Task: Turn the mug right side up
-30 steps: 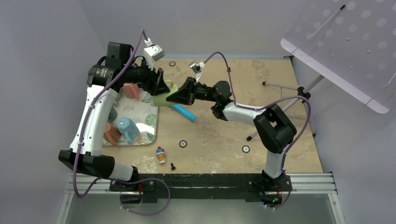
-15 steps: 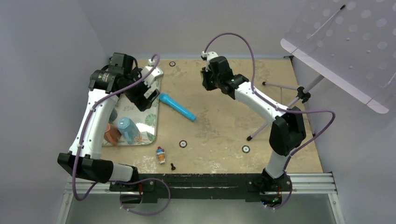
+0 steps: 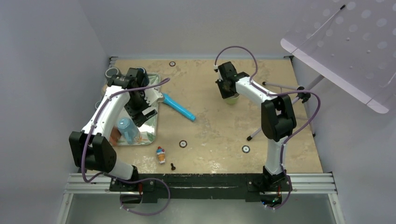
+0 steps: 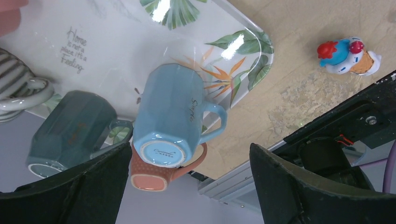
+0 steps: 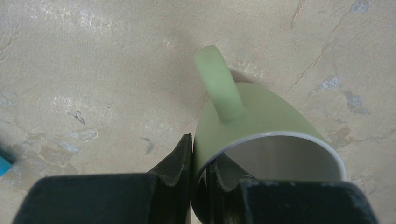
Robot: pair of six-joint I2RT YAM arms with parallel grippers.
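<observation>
1. A metal rail (image 3: 210,181) along the near edge of the bench (image 3: 210,123) carries both arm bases.
2. Just beyond it, left of centre, lies a small black piece (image 3: 173,165), too small to identify. A colourful toy figure (image 3: 161,155) lies just beside it.
3. Farther left, a leaf-printed tray (image 4: 243,60) holds several mugs. A light blue mug (image 4: 170,116) shows its base to the left wrist camera. An orange mug (image 4: 152,176) shows just beneath it in that view, at the tray's near edge. A dark teal mug (image 4: 70,128) is just beside them, and a striped mug (image 4: 16,88) is farther back.
4. The left gripper (image 4: 190,154) hangs over this tray with its jaws spread wide, holding nothing.
5. A blue pen-shaped stick (image 3: 180,107) lies on the bench just right of the tray, angled away from it.
6. Farther back, right of centre, the right gripper (image 5: 201,161) points down with its jaws nearly together. It pinches the wall of the green mug (image 5: 261,107), one finger outside the rim and one inside.
7. The green mug is on the far half of the bench, well apart from the tray. Its mouth faces up toward the wrist camera and its handle (image 5: 219,84) points away from the fingers. Whether its bottom rests on the bench or sits just above it cannot be told.
8. To the right, a tripod (image 3: 285,87) has legs on the bench, and a white perforated panel (image 3: 345,42) slants above the far right corner.
</observation>
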